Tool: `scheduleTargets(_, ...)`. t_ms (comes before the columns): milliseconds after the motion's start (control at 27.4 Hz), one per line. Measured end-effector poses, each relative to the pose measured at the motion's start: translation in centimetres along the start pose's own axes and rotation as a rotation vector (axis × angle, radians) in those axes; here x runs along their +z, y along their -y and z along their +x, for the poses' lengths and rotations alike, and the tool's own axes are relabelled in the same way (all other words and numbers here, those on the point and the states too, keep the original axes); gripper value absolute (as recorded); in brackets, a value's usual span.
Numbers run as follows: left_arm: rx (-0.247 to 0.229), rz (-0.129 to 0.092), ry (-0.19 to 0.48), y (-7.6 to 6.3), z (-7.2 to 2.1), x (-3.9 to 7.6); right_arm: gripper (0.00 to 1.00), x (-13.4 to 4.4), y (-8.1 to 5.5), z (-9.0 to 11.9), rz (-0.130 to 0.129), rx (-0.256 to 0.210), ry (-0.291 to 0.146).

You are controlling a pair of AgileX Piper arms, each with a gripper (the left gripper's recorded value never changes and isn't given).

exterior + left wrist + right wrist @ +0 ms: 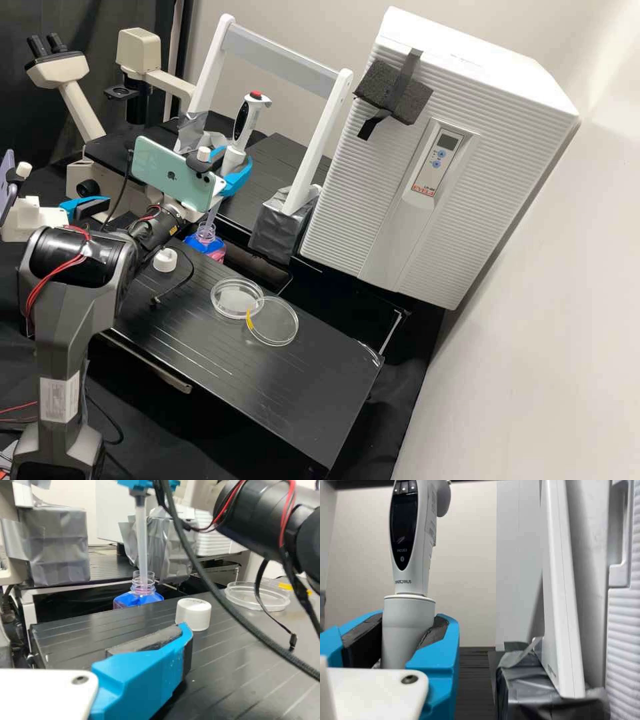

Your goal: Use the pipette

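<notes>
Pipette (243,123) stands upright, its long axis vertical, pinched at the lower barrel by the right gripper (230,168) directly above the open bottle (209,243), thin tip (142,540) already inside the bottle's neck, white cap (193,614) just beside the bottle.

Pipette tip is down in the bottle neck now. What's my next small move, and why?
Probably ease the pipette straight down a touch. The right tool grips it near upright, and its tip sits inside the neck of the uncapped bottle, but I cannot tell whether it reaches the liquid; drawing before it does would pull air.
</notes>
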Motion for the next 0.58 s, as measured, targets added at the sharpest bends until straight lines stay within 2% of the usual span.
scheduleTargets(219,0.003,-0.003,-0.004,0.01,-0.06,-0.04,0.00,0.54,0.32,-0.47,-0.009,-0.018,0.014)
scheduleTargets(438,-0.018,-0.009,-0.008,0.59,-0.17,-0.05,0.00,0.73,0.72,-0.98,0.014,-0.039,0.020)
scheduleTargets(584,-0.017,-0.009,-0.010,0.57,-0.18,-0.10,0.00,0.63,0.90,-1.08,0.014,-0.045,0.018)
